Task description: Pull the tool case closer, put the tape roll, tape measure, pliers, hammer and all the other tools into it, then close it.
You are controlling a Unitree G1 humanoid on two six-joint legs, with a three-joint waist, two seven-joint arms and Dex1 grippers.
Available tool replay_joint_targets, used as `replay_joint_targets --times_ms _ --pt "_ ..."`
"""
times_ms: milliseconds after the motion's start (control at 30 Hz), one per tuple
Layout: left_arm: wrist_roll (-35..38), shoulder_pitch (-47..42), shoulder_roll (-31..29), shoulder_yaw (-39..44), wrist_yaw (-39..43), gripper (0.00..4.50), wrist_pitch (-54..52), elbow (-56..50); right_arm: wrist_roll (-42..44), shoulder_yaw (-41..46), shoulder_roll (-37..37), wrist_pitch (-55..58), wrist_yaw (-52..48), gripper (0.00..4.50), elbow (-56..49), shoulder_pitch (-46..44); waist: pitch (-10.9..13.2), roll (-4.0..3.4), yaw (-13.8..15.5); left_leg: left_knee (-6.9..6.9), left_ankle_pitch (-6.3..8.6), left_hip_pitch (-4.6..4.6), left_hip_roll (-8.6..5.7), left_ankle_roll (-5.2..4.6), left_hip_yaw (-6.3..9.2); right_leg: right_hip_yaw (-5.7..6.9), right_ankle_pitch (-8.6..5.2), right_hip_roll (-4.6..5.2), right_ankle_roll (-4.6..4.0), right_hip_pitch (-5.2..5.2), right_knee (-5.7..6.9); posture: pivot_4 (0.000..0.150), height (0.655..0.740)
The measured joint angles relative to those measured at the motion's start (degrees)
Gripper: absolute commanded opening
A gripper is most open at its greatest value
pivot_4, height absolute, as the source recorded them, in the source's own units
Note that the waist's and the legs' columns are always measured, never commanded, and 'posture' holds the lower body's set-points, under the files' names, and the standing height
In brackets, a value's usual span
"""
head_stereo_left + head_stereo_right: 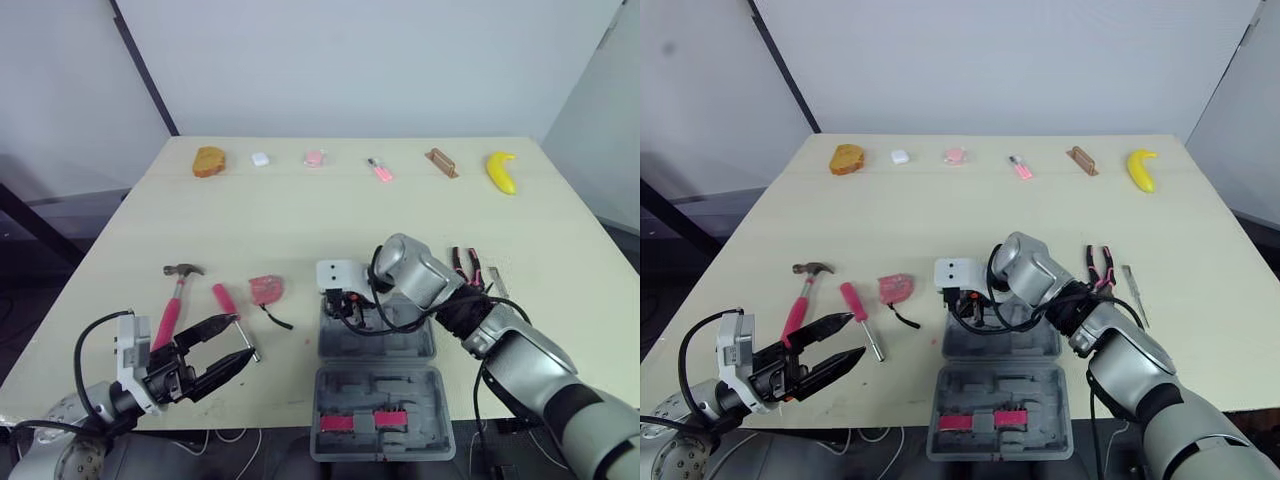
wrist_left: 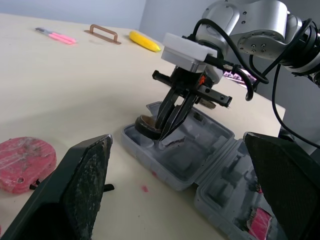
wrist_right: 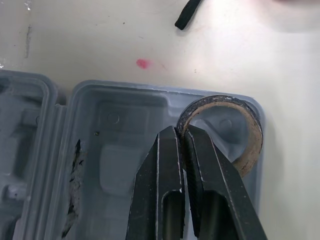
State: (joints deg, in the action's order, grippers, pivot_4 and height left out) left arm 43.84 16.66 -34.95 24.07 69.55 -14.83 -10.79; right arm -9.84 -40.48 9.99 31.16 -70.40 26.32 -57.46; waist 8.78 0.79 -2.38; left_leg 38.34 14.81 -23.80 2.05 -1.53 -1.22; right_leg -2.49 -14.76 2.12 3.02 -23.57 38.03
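Observation:
The grey tool case (image 1: 377, 352) lies open at the near edge of the table, its lid toward me with a pink insert. My right gripper (image 1: 345, 305) is shut on the wall of the dark tape roll (image 3: 246, 134), which hangs over the far left corner of the case tray. My left gripper (image 1: 238, 340) stands open near the front left. By it lie the pink-handled hammer (image 1: 172, 304) and a pink-handled driver (image 1: 226, 301). A red tape measure (image 1: 266, 289) sits left of the case. Red-handled pliers (image 1: 465, 265) lie to the right of it.
A small metal tool (image 1: 497, 281) lies beside the pliers. Along the far edge stands a row of items: a brown bread-like piece (image 1: 209, 161), a white piece (image 1: 260, 158), a pink piece (image 1: 314, 158), a pink pen-like thing (image 1: 380, 171), a brown handle (image 1: 441, 162), a banana (image 1: 501, 171).

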Motion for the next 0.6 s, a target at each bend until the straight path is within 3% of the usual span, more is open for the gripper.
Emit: replay_joint_targets --times_ms 333,467,533,600 --pt "0.22 -1.27 -0.69 -0.2 -3.94 4.5 -3.71 -4.76 -0.45 0.04 -1.23 -0.46 0.46 0.06 1.98 0.0 0.0 0.0 -0.11 -0.02 0.0 0.0 0.01 0.0 0.01 -0.01 0.0 -0.01 -0.01 -0.01 0.01 0.15 0.74" --pt "0.22 -1.64 -0.68 -1.31 -5.68 4.5 -5.05 -6.57 -0.85 0.29 -1.4 -1.47 1.0 1.35 3.88 -0.02 0.01 -0.01 -0.08 -0.02 0.0 0.0 0.0 0.01 0.01 -0.01 0.0 0.01 -0.01 -0.01 0.0 0.15 0.74" --pt "0.22 -1.86 -0.68 -1.77 -6.24 4.5 -5.39 -6.84 -0.89 0.38 -1.47 -1.72 0.93 2.45 4.01 -0.02 0.01 -0.01 -0.06 -0.02 0.0 0.0 0.0 0.01 0.01 -0.01 0.0 0.01 -0.01 -0.01 0.0 0.15 0.74" --pt "0.21 -1.86 -0.68 -1.87 -6.31 4.5 -5.63 -6.84 -0.9 0.42 -1.46 -1.87 0.91 3.25 4.01 -0.02 0.01 -0.01 -0.07 -0.02 0.0 0.0 0.0 0.01 0.01 0.0 0.0 0.01 -0.01 -0.01 0.0 0.15 0.74"
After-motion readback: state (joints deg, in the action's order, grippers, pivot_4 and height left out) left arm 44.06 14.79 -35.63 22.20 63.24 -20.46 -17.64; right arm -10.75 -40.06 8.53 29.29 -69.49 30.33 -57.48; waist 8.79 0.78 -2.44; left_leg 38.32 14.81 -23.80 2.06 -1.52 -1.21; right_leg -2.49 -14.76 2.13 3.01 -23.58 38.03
